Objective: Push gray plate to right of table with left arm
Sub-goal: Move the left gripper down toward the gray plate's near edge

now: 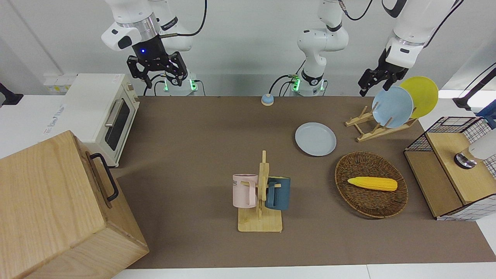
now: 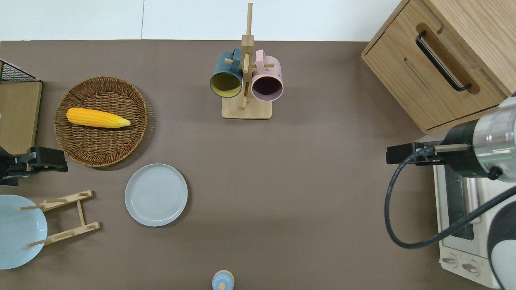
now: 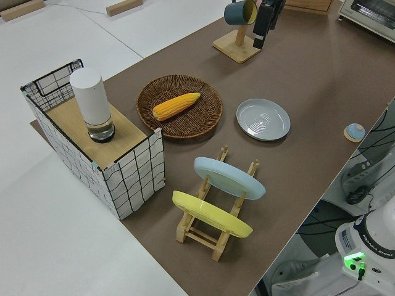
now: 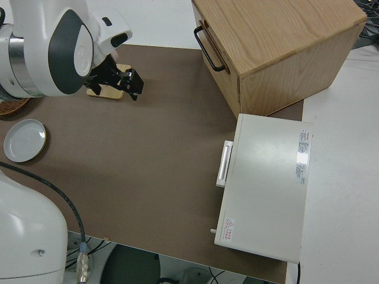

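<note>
The gray plate (image 1: 316,138) (image 2: 156,194) (image 3: 263,119) lies flat on the brown table (image 2: 306,193), between the wicker basket and the wooden plate rack and a little toward the table's middle. My left gripper (image 1: 370,88) (image 2: 60,160) (image 3: 260,37) hangs in the air over the table between basket and rack. It is well apart from the plate, toward the left arm's end, and holds nothing. The right arm is parked, its gripper (image 1: 157,75) (image 4: 131,86) open and empty.
A wicker basket (image 2: 100,155) holds a corn cob (image 2: 96,117). A wooden rack (image 1: 372,130) carries a sky-blue plate (image 1: 392,106) and a yellow plate (image 1: 424,93). A mug tree (image 2: 246,80), a wire-sided box (image 1: 445,170), a wooden cabinet (image 1: 50,209), a toaster oven (image 1: 97,112) and a small blue knob (image 1: 267,100) also stand here.
</note>
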Controlling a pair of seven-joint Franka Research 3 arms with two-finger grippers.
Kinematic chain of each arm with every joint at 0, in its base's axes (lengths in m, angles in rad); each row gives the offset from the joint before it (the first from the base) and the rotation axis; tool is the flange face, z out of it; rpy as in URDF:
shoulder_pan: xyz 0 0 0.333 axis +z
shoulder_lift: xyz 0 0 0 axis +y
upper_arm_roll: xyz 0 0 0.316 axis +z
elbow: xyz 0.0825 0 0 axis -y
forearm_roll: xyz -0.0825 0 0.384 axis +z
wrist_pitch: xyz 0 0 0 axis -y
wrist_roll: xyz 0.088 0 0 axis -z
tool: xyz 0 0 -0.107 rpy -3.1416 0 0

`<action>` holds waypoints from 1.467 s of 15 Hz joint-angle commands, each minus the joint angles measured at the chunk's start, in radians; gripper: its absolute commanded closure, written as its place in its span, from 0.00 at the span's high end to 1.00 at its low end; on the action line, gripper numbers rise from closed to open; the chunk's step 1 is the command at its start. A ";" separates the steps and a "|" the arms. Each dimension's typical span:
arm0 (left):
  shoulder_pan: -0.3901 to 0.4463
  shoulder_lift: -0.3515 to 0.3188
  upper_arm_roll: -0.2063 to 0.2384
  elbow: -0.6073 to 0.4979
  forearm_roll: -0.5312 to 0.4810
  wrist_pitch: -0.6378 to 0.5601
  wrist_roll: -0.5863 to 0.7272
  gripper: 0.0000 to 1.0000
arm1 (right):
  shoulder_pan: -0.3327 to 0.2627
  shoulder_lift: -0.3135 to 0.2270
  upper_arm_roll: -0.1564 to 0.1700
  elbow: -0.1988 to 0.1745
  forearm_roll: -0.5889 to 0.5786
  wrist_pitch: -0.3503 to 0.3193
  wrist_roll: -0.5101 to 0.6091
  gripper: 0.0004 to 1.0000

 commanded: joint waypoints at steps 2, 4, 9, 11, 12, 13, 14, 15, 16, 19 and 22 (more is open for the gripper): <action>-0.007 -0.003 0.013 -0.082 -0.021 0.063 0.038 0.99 | -0.006 0.006 0.004 0.014 0.016 -0.007 0.002 1.00; -0.004 0.000 0.031 -0.089 -0.021 0.070 0.087 0.99 | -0.006 0.006 0.004 0.014 0.016 -0.007 0.002 1.00; -0.006 -0.009 0.099 -0.220 -0.018 0.139 0.207 0.99 | -0.006 0.006 0.004 0.014 0.016 -0.007 0.002 1.00; -0.004 -0.007 0.120 -0.271 -0.013 0.189 0.241 0.99 | -0.006 0.006 0.004 0.014 0.016 -0.007 0.002 1.00; -0.004 -0.009 0.135 -0.309 -0.012 0.227 0.259 0.99 | -0.006 0.006 0.004 0.014 0.016 -0.005 0.002 1.00; -0.004 -0.009 0.158 -0.338 -0.010 0.241 0.267 0.99 | -0.006 0.006 0.004 0.014 0.016 -0.007 0.002 1.00; -0.004 -0.010 0.169 -0.354 -0.009 0.241 0.267 0.99 | -0.006 0.006 0.004 0.014 0.016 -0.007 0.002 1.00; -0.007 -0.026 0.178 -0.392 -0.009 0.251 0.265 0.98 | -0.006 0.006 0.004 0.014 0.016 -0.007 0.002 1.00; -0.009 -0.029 0.168 -0.424 -0.010 0.263 0.252 0.98 | -0.006 0.006 0.004 0.014 0.016 -0.007 0.002 1.00; -0.042 -0.047 0.149 -0.553 -0.023 0.362 0.181 0.98 | -0.006 0.006 0.004 0.014 0.016 -0.007 0.002 1.00; -0.042 -0.040 0.111 -0.670 -0.082 0.518 0.151 0.96 | -0.006 0.006 0.004 0.014 0.016 -0.005 0.002 1.00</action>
